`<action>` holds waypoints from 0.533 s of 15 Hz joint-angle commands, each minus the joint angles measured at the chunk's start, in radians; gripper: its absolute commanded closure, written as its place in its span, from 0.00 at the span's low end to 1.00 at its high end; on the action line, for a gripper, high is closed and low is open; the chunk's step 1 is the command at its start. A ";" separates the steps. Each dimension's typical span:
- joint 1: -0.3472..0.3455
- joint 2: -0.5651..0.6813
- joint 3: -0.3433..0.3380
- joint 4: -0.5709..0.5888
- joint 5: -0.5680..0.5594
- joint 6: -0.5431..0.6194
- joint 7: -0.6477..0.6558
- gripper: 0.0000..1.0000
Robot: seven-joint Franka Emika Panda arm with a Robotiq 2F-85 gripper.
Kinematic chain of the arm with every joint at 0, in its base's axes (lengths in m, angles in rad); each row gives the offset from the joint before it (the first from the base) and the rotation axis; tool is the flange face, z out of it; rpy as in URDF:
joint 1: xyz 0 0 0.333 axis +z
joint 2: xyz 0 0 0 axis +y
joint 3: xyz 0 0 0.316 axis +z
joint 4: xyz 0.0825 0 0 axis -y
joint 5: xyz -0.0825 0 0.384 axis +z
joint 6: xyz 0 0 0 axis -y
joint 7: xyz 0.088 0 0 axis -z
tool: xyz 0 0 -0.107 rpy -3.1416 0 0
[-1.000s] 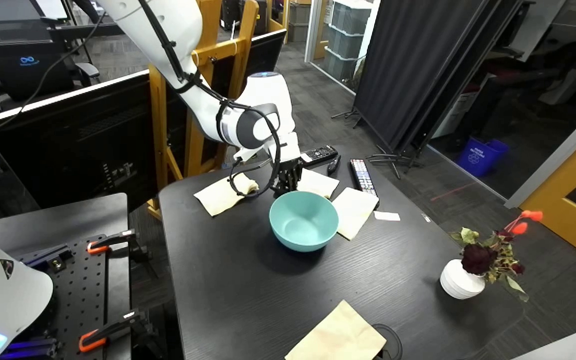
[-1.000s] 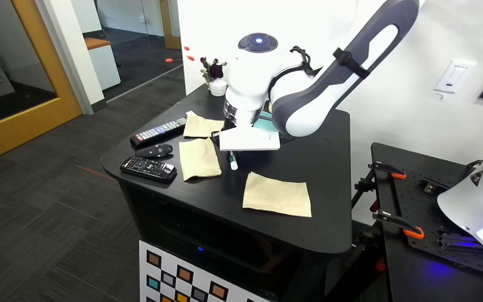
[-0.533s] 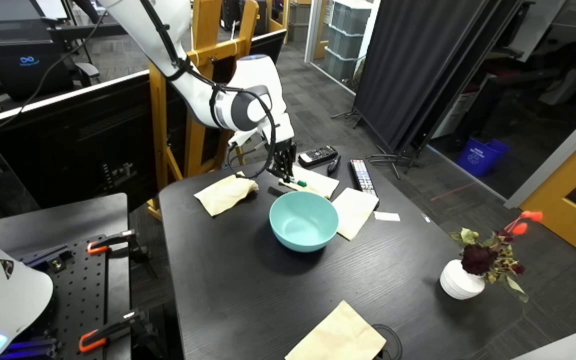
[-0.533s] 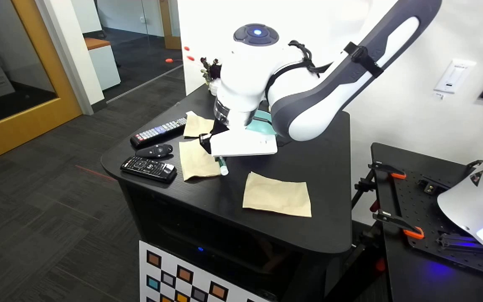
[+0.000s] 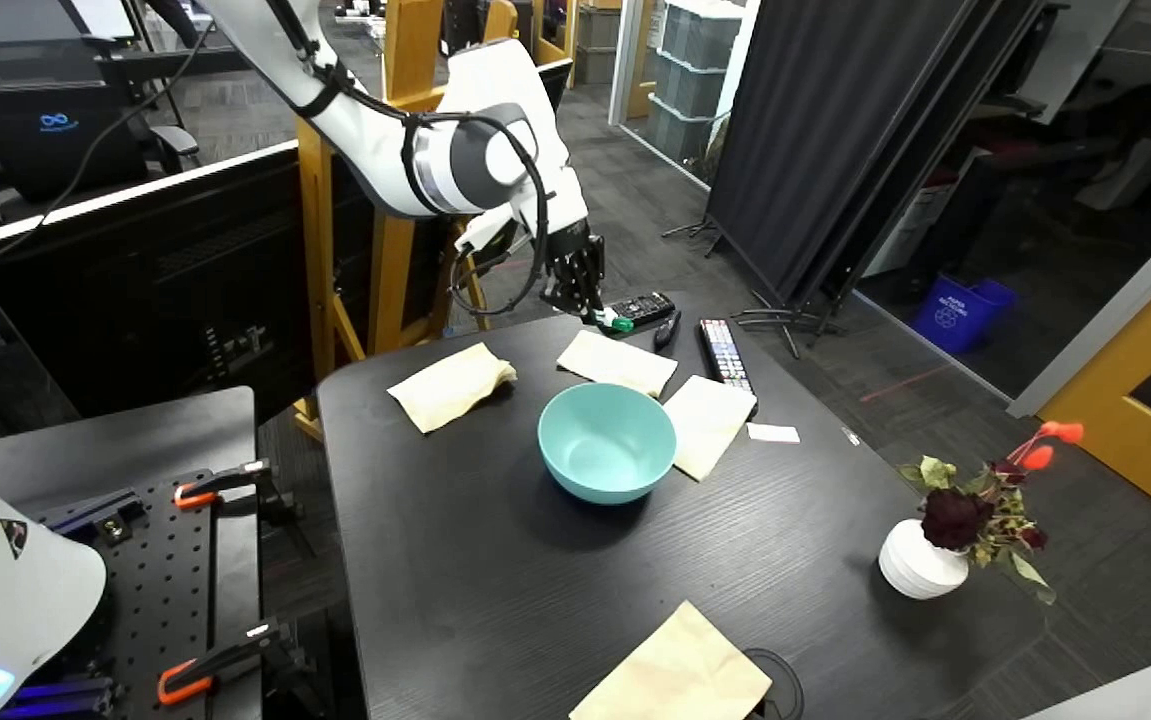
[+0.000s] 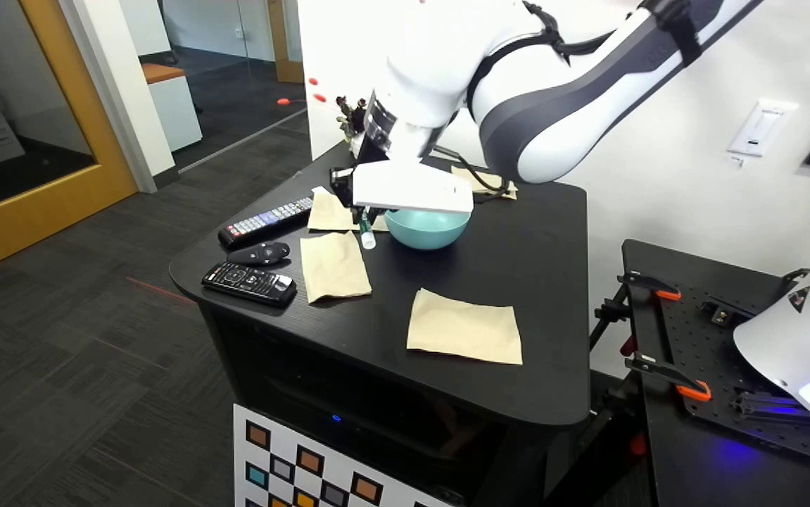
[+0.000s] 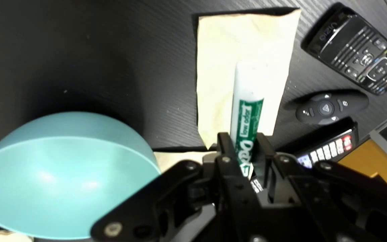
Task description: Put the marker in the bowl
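Observation:
The marker has a white body and a green label; it shows in the wrist view (image 7: pixel 248 101) and in both exterior views (image 5: pixel 619 322) (image 6: pixel 367 236). My gripper (image 7: pixel 244 138) is shut on it, one finger on each side, and holds it in the air above the table. In an exterior view the gripper (image 5: pixel 592 300) is beyond the bowl's far side. The light teal bowl (image 5: pixel 607 445) stands upright on the black table; its inside looks empty. It also shows in the wrist view (image 7: pixel 69 174) at lower left and in an exterior view (image 6: pixel 427 236), partly behind the wrist.
Several tan cloths lie around the bowl, such as a folded cloth (image 5: pixel 618 362) under the gripper and a cloth (image 6: pixel 464 327) near the table edge. Remotes (image 6: pixel 250 283) (image 5: pixel 725 352) lie along the table's side. A white pot with flowers (image 5: pixel 923 560) stands at a table corner.
My gripper has risen from low behind the bowl, carrying the marker up with it. The marker has moved up off the table area near the cloth. The bowl has not moved.

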 commanded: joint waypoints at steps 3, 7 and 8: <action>-0.058 -0.226 0.017 -0.160 -0.116 -0.035 0.101 0.95; -0.056 -0.338 -0.035 -0.262 -0.096 -0.057 0.078 0.95; -0.064 -0.362 -0.041 -0.286 -0.085 -0.060 0.065 0.95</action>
